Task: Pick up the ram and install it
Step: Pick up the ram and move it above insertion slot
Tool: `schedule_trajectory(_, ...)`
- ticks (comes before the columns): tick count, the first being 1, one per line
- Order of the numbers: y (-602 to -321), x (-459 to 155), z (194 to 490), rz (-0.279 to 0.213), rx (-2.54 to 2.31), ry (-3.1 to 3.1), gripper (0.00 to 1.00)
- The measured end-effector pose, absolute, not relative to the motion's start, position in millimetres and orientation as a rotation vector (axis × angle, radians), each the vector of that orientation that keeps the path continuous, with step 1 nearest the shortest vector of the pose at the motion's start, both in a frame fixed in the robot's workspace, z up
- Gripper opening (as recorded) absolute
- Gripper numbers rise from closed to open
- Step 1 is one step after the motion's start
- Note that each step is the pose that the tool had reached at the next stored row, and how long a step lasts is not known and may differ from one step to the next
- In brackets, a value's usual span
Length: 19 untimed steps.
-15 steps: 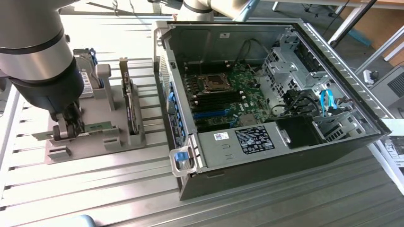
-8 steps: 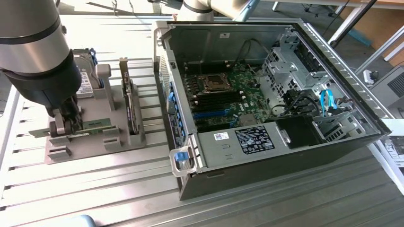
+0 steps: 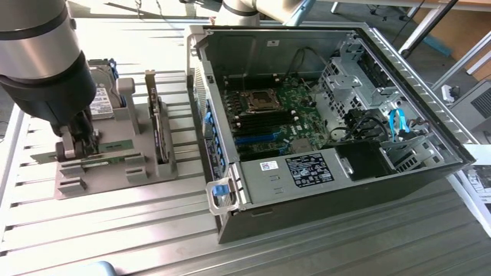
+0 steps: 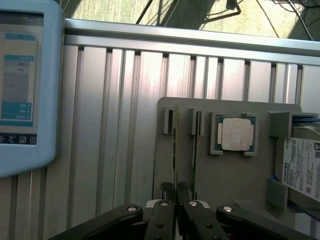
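Observation:
The ram (image 4: 175, 150) is a thin green stick that is held on edge in my gripper, lifted out of its slot in the grey holder tray (image 4: 230, 175). In the wrist view I see it edge-on as a narrow line. My gripper (image 4: 176, 192) is down over the slot, and its two black fingers are shut on the ram's middle. In the exterior view the gripper (image 3: 77, 150) sits low over the tray's (image 3: 115, 172) front part, at the exterior view's left. There a strip of the green ram (image 3: 107, 148) shows beside the fingers.
On the tray lie a square silver processor (image 4: 236, 134), a hard drive (image 4: 300, 167) and an upright expansion card (image 3: 157, 129). The open computer case (image 3: 429, 172) lies at the exterior view's right, its motherboard memory slots (image 3: 265, 121) exposed. A light-blue screen device (image 4: 22, 85) sits beside the tray.

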State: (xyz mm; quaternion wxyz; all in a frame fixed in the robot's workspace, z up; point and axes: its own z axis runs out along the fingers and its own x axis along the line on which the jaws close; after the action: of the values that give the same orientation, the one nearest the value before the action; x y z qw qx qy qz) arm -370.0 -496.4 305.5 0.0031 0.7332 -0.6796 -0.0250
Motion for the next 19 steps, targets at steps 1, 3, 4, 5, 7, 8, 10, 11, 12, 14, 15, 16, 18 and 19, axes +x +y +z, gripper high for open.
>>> schedule_trajectory(1,-496,-370,308,-0.078,2.299,-2.131,0.14)
schedule_trajectory(3,-496,-370,310,-0.078,2.299,-2.131,0.14)
schedule_trajectory(4,-496,-370,312,-0.078,2.299,-2.131,0.14)
schedule_trajectory(5,-496,-370,313,-0.079,2.299,-2.131,0.14)
schedule_trajectory(7,-496,-370,316,-0.078,2.299,-2.131,0.14)
schedule_trajectory(8,-496,-370,317,-0.078,2.299,-2.131,0.14)
schedule_trajectory(10,-496,-370,320,-0.078,2.299,-2.131,0.14)
schedule_trajectory(11,-496,-370,321,-0.078,2.299,-2.131,0.14)
schedule_trajectory(12,-496,-370,323,-0.078,2.299,-2.131,0.14)
schedule_trajectory(14,-496,-370,328,-0.078,2.299,-2.131,0.14)
schedule_trajectory(15,-496,-370,331,-0.078,2.299,-2.131,0.14)
schedule_trajectory(16,-496,-370,333,-0.078,2.299,-2.131,0.14)
schedule_trajectory(18,-496,-370,339,-0.079,2.299,-2.131,0.14)
schedule_trajectory(19,-496,-370,341,-0.079,2.299,-2.131,0.14)
